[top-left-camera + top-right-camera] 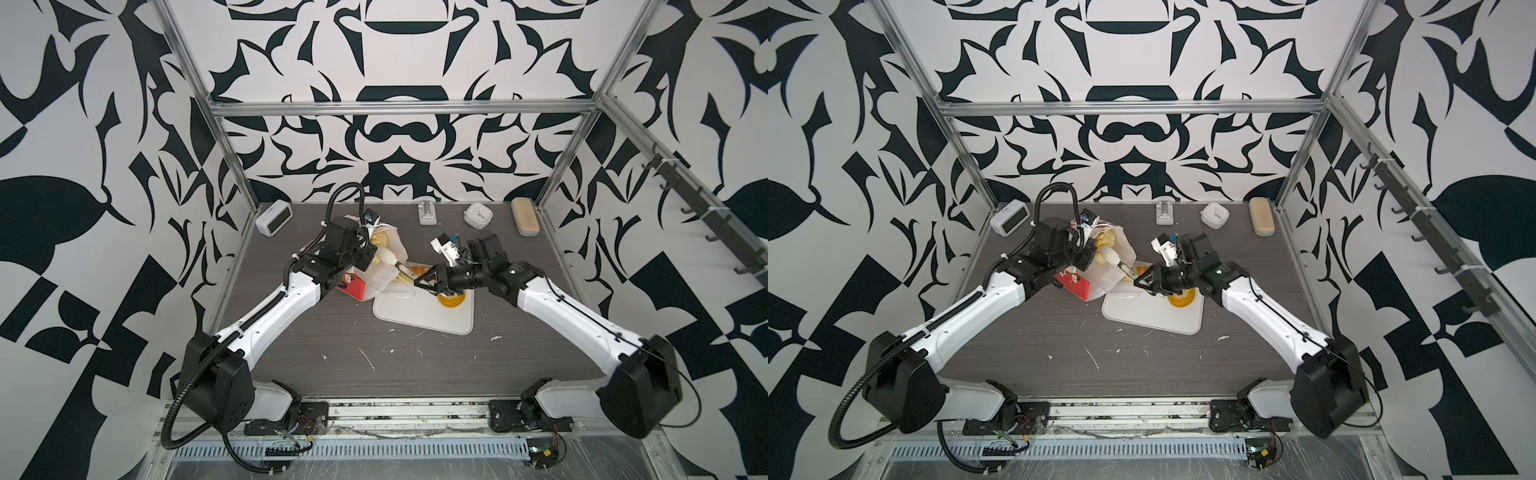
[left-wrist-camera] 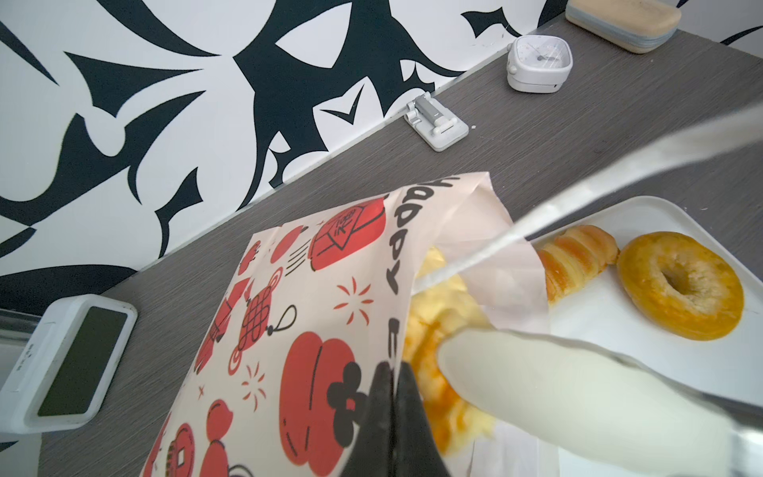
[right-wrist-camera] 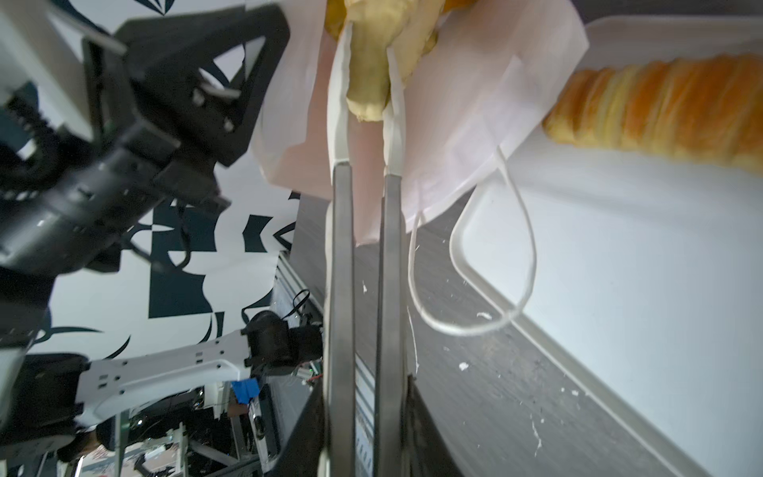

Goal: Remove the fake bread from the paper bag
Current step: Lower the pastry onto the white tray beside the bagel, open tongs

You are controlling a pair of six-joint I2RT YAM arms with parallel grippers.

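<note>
Right gripper (image 1: 420,281): clamped tight on the steel handles of a pair of tongs (image 3: 342,289), the two arms squeezed nearly parallel. White tips (image 3: 338,124) of the tongs pinched on either side of a pale pastry (image 3: 369,82), right at the mouth of the paper bag (image 3: 454,103). Plain only in the right wrist view; in both top views just one white tip poking into the bag. Also only there: a white cord handle (image 3: 533,256) drooping from the bag's rim across the tray's corner.

Left gripper (image 2: 390,396): black fingers closed together on the bag's rim, cream-and-red printed side outward, mouth spread toward the tray (image 2: 590,314). Grip clear in the left wrist view alone; masked by the arm's own wrist in both top views. More yellow bread (image 2: 437,330) bunched inside the bag, behind the tongs.

Already out, on the tray: striped loaf (image 2: 578,256), one end tucked behind the paper at the bag's mouth, and ring bagel (image 2: 681,285) just beside its other end. Seen best in the left wrist view; in both top views half covered by the right gripper.

Bag on its side, left of the middle of the counter (image 1: 374,365), mouth overlapping the tray's back left corner; tray about mid-counter. Along the counter's back edge: digital clock (image 1: 274,218) at the back left corner, small white stand (image 1: 427,212), square clock (image 1: 478,215), beige case (image 1: 525,216) at the back right corner.
</note>
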